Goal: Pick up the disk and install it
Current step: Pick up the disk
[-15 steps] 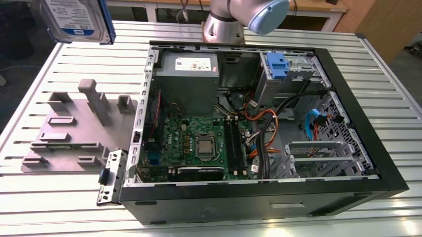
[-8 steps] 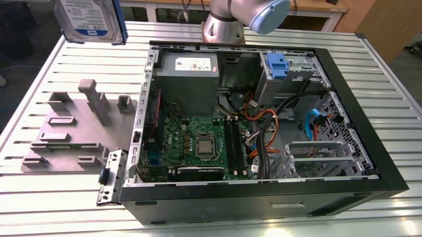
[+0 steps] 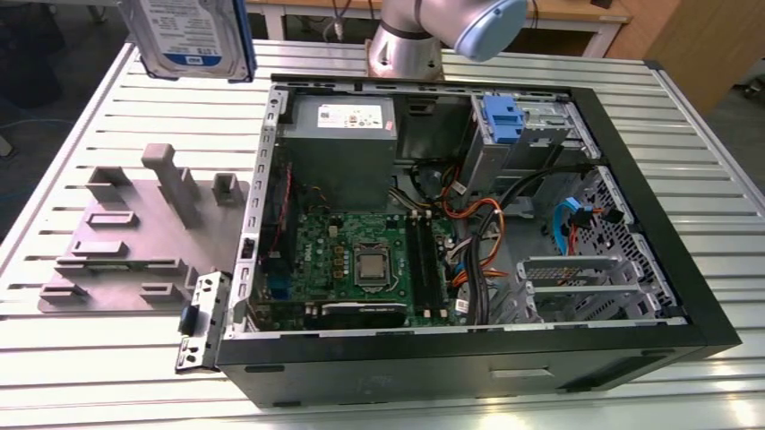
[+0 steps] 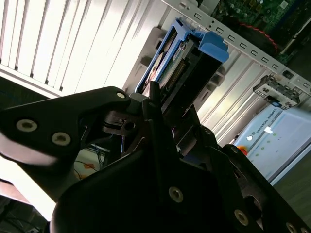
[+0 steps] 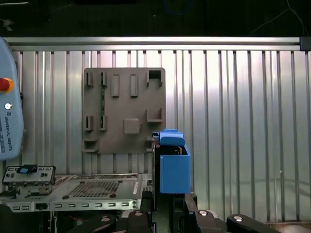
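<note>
- The gripper (image 4: 172, 104) is clenching its two black fingers (image 4: 156, 109) on one end of the disk (image 4: 187, 60). They are standing only as far apart as the disk is thick, and the rest of the disk is jutting out past the fingertips.
- One disk is hanging in the air off the computer case's (image 3: 418, 372) far corner, toward the exterior view's left. It is touching neither the case nor the table (image 3: 72, 385).
- One grey fixture plate (image 3: 125, 237) is lying flat beside the case on the exterior view's left.
- One small metal bracket (image 3: 203, 318) is resting against the case's near corner on that same side.
- One case is lying open on its side. Inside it, one grey power-supply box (image 3: 340, 121) is sitting at the far wall, one green motherboard (image 3: 358, 260) is lying on the floor of the case, and one blue carrier (image 3: 502, 121) is sitting in the drive bay further to the exterior view's right.
</note>
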Action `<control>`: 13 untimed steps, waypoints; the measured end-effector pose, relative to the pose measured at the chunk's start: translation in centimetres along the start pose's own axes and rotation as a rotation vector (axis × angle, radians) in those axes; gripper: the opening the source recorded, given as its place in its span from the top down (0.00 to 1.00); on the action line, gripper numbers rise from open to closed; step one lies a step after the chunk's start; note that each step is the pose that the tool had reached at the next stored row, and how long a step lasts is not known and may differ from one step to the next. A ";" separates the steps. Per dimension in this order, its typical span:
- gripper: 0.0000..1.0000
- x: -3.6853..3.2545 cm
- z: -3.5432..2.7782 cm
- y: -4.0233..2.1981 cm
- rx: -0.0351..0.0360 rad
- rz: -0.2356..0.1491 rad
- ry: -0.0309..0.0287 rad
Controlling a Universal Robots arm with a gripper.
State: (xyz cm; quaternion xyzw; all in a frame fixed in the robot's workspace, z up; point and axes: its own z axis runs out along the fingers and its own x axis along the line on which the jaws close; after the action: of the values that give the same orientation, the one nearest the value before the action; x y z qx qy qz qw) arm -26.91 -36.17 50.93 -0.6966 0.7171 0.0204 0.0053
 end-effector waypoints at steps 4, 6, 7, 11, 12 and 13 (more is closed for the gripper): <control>0.65 -0.04 -0.02 -1.33 0.0000 0.000 0.0000; 0.65 -0.06 -0.03 -2.02 0.0000 0.000 0.0000; 0.65 -0.07 -0.04 -2.36 -0.0001 0.000 0.0000; 0.65 -0.11 -0.06 -3.77 0.0000 0.000 0.0000; 0.65 -0.12 -0.06 -4.12 0.0000 0.000 0.0000; 0.65 -0.13 -0.07 -4.47 0.0000 0.000 0.0000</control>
State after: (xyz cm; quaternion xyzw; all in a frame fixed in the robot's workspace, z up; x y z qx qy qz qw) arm -22.43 -36.17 50.91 -0.6966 0.7171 0.0204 0.0053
